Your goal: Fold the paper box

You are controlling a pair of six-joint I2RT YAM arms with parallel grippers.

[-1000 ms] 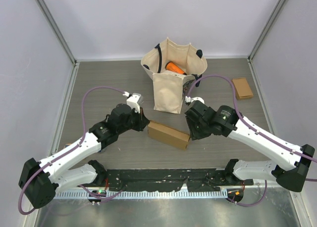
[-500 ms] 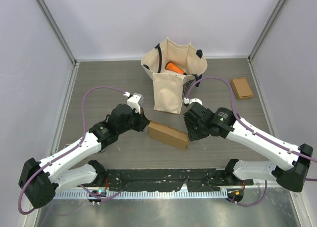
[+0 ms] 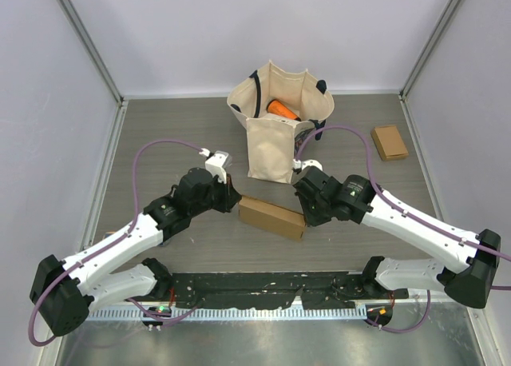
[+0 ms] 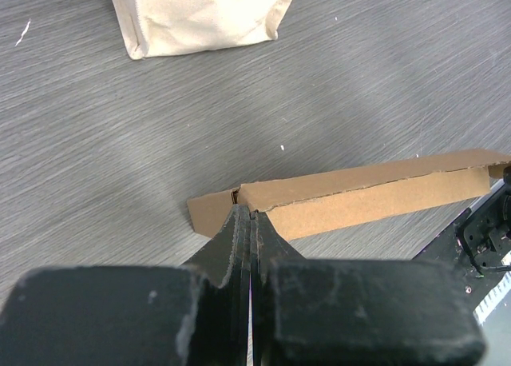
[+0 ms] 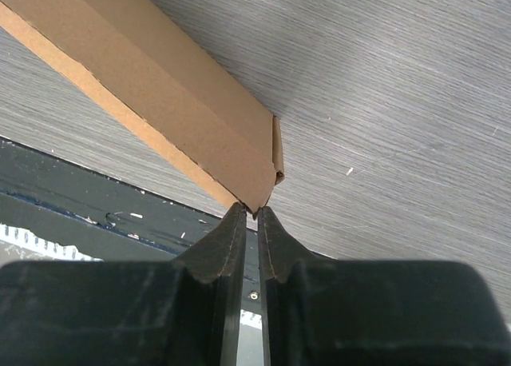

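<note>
Pinching the right layer at each end looks like the point of this step. The paper box (image 3: 271, 216) is held up above the worktop (image 3: 172, 130), just in front of the cloth bag (image 3: 275, 146) and between the two arms.

The left gripper (image 4: 251, 216) is clenched, with its fingers pressed together and no gap. Its tips touch the box's left end, where the upper panel overlaps the lower one. Whether any card is caught between them cannot be told.

The right gripper (image 5: 255, 212) shows only a thin slit between its fingers, and the box's near right corner sits at the mouth of that slit. I cannot tell whether it is grasping the corner or only touching it.

To do this well, the left tips should probably act as an anchor, pressing lightly so the box does not slide or turn. The right side should catch a single panel, not the whole box, then lift slowly. A bite this shallow at the corner could slip or crease the card
</note>
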